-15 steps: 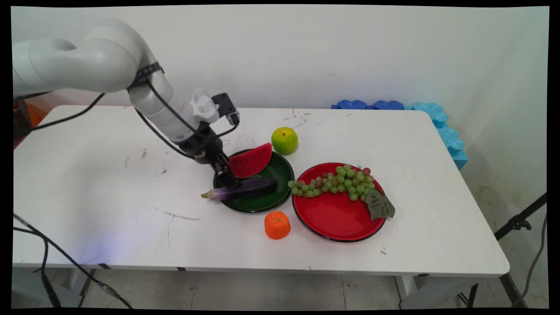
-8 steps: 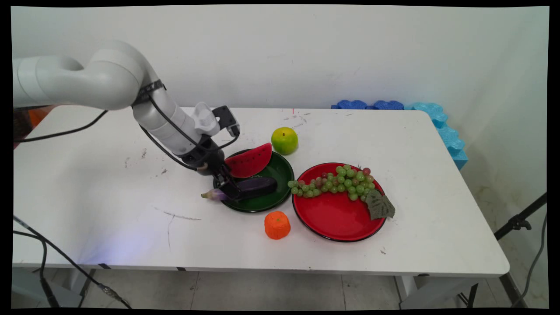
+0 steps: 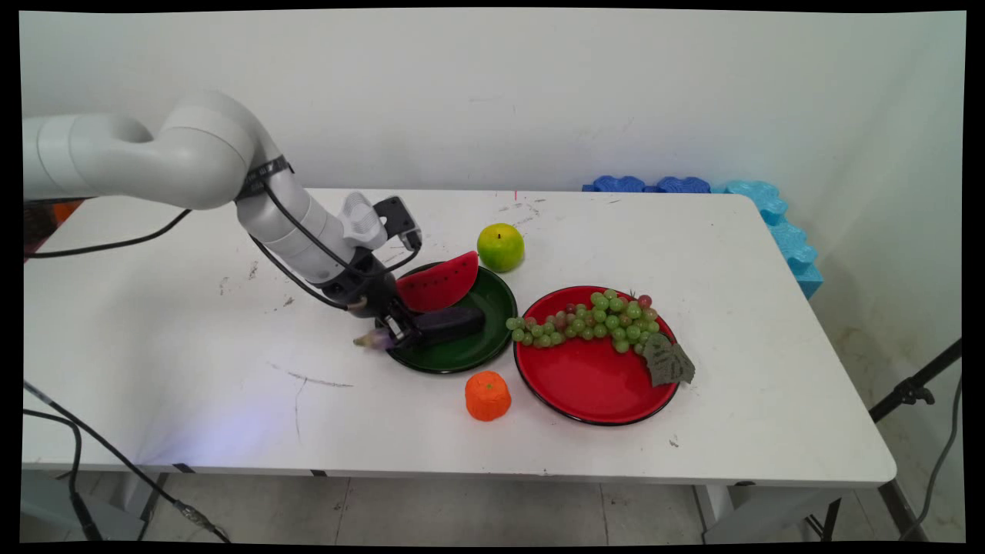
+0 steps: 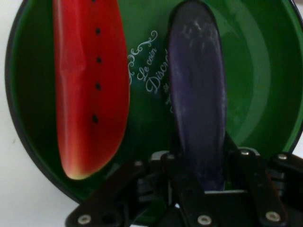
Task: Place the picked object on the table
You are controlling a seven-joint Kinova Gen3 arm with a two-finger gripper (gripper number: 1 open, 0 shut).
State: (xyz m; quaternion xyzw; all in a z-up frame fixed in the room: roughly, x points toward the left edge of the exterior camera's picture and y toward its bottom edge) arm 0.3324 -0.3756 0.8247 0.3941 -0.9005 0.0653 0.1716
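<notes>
Hand view shows you the gripper [image 4: 201, 163] pinching the purple eggplant [image 4: 198, 94] beside the watermelon slice [image 4: 90, 85] on the green plate [image 4: 265, 71].

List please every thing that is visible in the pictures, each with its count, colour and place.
eggplant: 1, purple, on the green plate, stem end over its left rim
watermelon slice: 1, red, on the green plate's far side
green plate: 1, dark green, table middle
red plate: 1, right of the green plate
grapes: 1 bunch, green, on the red plate's far part
citrus fruit: 1, yellow-green, behind the plates
orange fruit: 1, in front of the plates
foam mats: blue, table's far right corner
pincer: 1, black, around the eggplant near its stem
</notes>
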